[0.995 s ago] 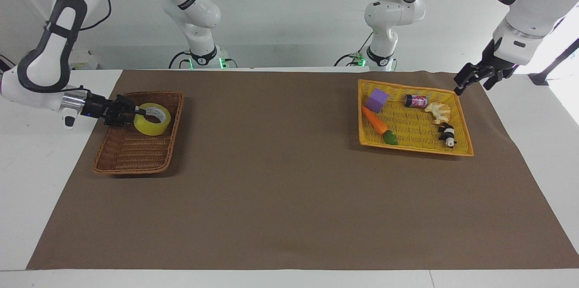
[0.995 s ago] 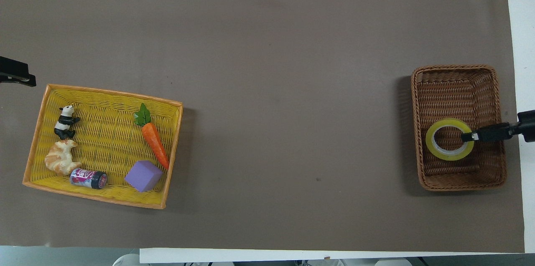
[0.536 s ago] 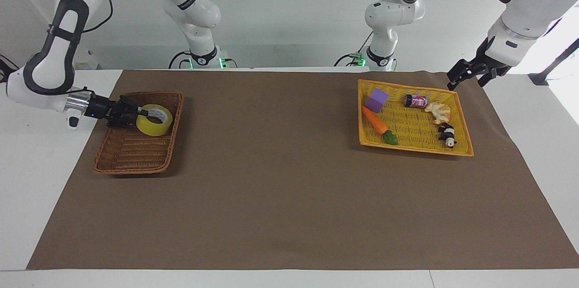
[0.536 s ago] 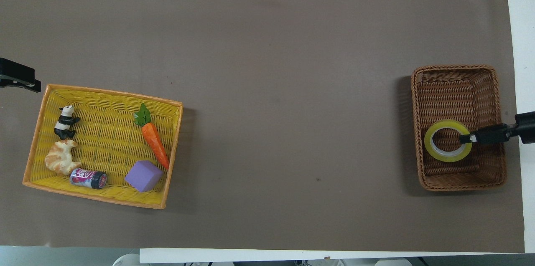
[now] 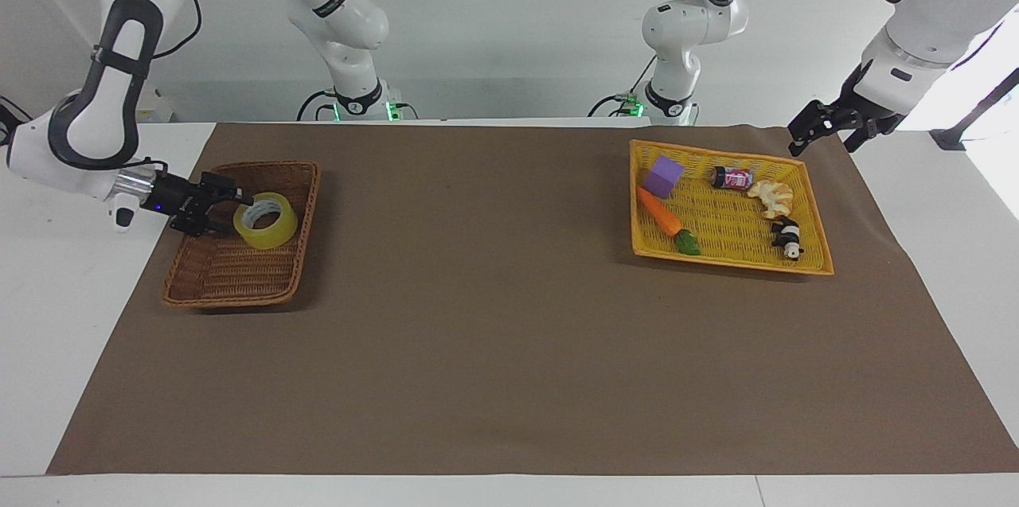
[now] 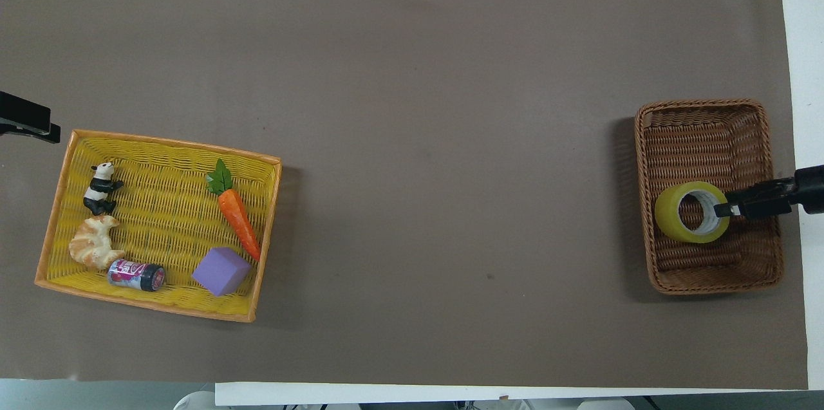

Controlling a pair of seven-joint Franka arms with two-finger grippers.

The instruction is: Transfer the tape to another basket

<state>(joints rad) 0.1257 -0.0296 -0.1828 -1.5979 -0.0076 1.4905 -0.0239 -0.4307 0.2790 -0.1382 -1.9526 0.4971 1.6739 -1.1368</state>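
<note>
The tape [image 5: 271,235], a yellowish roll with a pale core, lies tilted in the brown wicker basket [image 5: 231,272], in the half nearer to the robots. In the overhead view the tape [image 6: 669,217] leans toward the basket's [image 6: 702,133] middle. My right gripper [image 5: 232,214] reaches in low over the basket's rim and stands open. Its upper fingertip is at the roll's top edge, with nothing clamped. From overhead the right gripper [image 6: 730,204] ends at the roll's rim. My left gripper [image 5: 806,138] hangs open and empty over the mat beside the yellow basket's corner.
The yellow woven basket [image 5: 808,208] at the left arm's end holds a purple cube [image 5: 663,176], a carrot [image 5: 661,212], a small can [image 5: 732,177], a croissant [image 5: 774,196] and a panda figure [image 5: 787,236]. A brown mat [image 5: 493,316] covers the table between the baskets.
The right gripper has opened and let the tape go. The roll has dropped and tipped onto the basket's floor. The left gripper has risen slightly.
</note>
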